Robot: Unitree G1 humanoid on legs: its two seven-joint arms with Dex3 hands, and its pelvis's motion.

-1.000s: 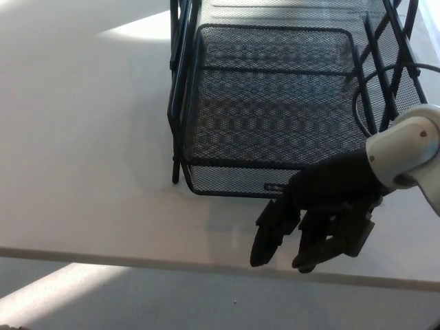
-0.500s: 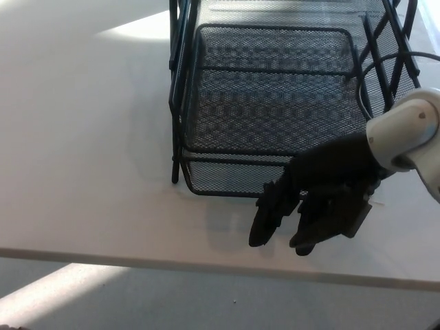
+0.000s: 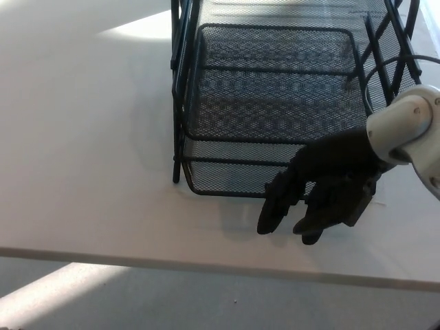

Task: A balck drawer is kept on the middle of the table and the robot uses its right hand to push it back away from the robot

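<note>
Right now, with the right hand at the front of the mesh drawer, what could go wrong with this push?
The right hand meets the black mesh drawer just right of the middle of its front edge, so the drawer may skew in the wire frame and bind. If it binds, the whole frame could slide across the white table. A black cable arcs beside the wrist and might catch on the frame.

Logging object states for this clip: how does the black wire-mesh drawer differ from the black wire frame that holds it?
The black wire-mesh drawer is a shallow tray of fine mesh; the black wire frame is open rods with crossed bars at the side. The drawer juts out toward the robot past the frame's front legs, while the frame stands on the white table. The robot's right hand is at the drawer's front edge, not the frame. Both are black metal.
</note>
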